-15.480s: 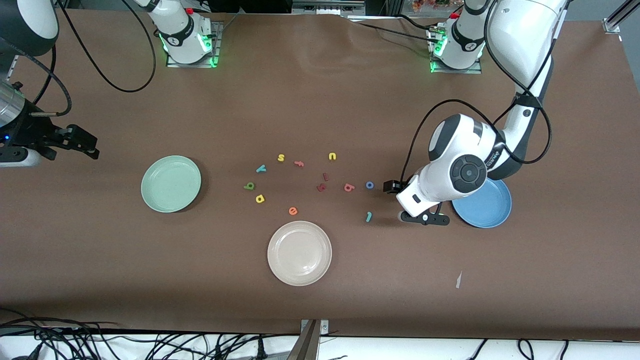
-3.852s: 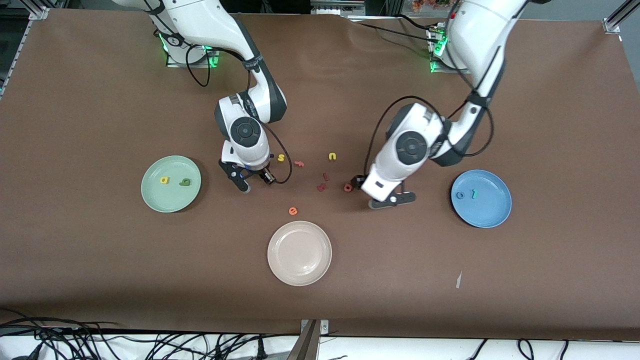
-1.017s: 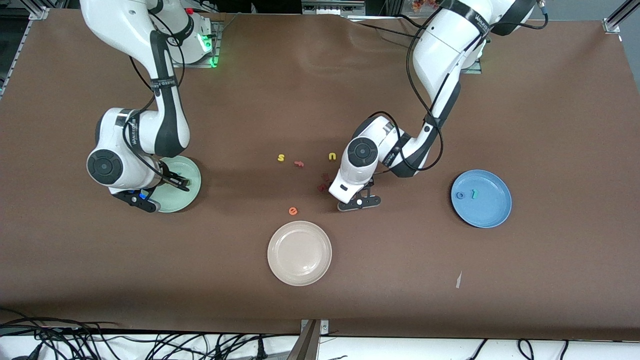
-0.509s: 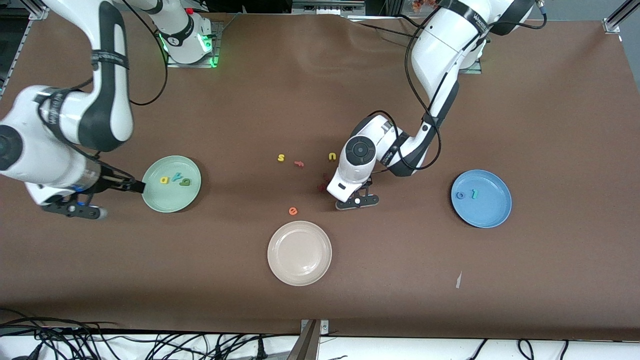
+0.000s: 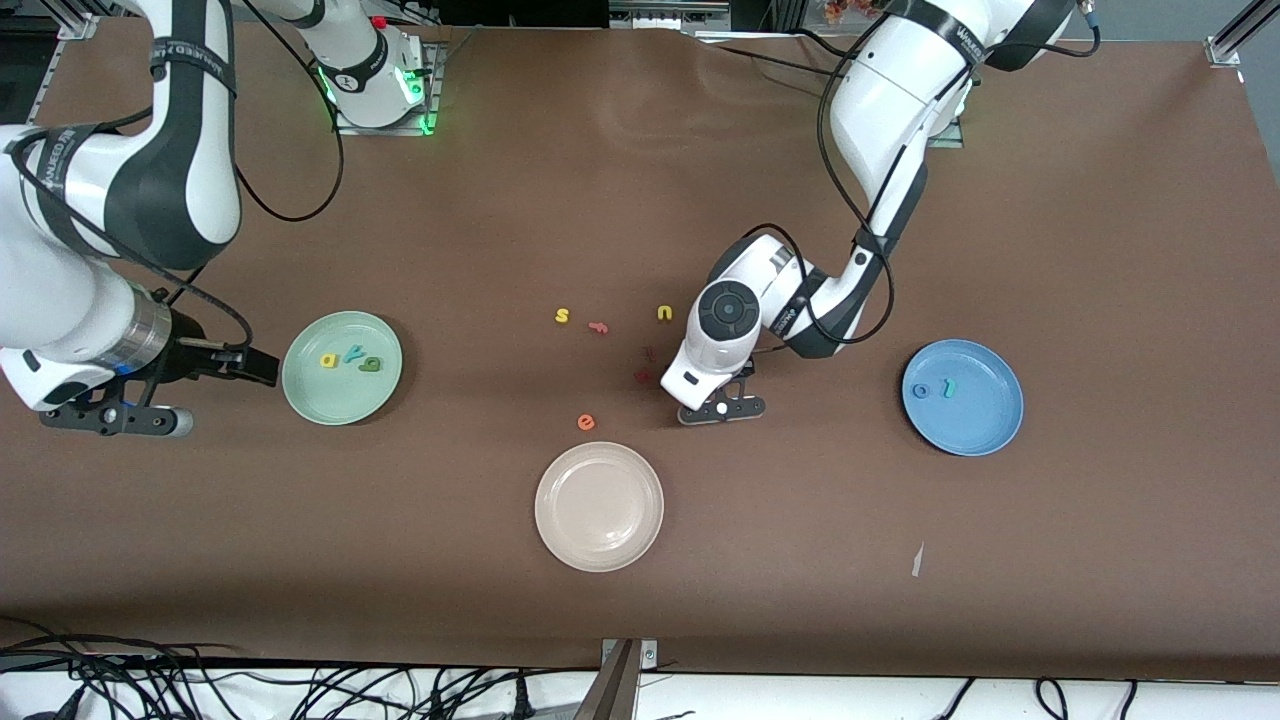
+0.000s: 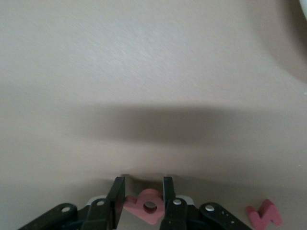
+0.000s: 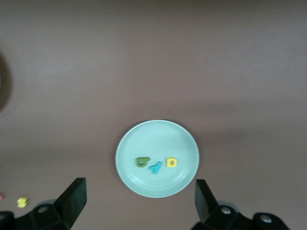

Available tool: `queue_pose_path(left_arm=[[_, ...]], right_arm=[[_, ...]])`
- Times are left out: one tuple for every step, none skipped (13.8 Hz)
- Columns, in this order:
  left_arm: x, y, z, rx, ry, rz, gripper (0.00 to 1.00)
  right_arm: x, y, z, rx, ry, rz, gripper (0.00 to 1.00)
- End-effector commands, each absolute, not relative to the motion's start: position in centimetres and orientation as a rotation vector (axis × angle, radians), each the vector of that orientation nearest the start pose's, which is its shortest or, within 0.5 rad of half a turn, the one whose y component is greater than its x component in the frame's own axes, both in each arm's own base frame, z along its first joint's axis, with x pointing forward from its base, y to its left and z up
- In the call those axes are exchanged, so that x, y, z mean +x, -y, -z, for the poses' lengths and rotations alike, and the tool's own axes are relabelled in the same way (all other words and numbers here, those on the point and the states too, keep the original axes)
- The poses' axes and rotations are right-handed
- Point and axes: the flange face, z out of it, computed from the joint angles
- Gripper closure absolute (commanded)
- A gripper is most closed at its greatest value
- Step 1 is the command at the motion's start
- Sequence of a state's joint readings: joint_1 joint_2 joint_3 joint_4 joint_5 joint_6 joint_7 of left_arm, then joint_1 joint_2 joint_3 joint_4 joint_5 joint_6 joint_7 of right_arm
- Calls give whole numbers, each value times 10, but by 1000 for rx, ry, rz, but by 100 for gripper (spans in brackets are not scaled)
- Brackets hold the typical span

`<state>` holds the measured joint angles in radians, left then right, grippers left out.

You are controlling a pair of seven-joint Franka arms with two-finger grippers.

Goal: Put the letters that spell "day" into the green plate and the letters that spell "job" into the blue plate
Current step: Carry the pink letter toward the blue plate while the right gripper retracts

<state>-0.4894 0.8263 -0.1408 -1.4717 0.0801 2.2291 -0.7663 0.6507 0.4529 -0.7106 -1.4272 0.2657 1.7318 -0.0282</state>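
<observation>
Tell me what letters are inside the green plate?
Three little letters lie in the green plate: a yellow one, a teal y and a dark green one. Nothing covers them; the open right gripper is beside the plate.

A brown mat covers the counter (image 5: 640, 620) edge to edge. Nearer the front camera than the counter, black cables (image 5: 200, 690) tangle over a white floor beside a metal post (image 5: 620, 680).
</observation>
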Motion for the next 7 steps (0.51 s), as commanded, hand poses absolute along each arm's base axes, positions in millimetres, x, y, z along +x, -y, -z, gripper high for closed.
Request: queue_pose_path(left_arm=[[600, 376, -217, -3105, 105, -147, 72], [606, 360, -226, -3092, 67, -181, 72], [613, 339, -233, -3076, 22, -225, 72], [620, 317, -242, -3065, -30, -265, 72], [627, 292, -250, -3057, -76, -302, 72], [635, 268, -258, -3057, -115, -324, 72], [645, 234, -262, -3056, -148, -353, 72]], right_arm=[[658, -50, -487, -3132, 48, -106, 0], [657, -53, -488, -3127, 92, -116, 0], [653, -46, -495, -3136, 102, -114, 0], [646, -39, -498, -3132, 92, -150, 0], [639, -39, -499, -3124, 100, -188, 0], [632, -33, -495, -3110, 90, -239, 0], [625, -37, -489, -3102, 94, -266, 0]])
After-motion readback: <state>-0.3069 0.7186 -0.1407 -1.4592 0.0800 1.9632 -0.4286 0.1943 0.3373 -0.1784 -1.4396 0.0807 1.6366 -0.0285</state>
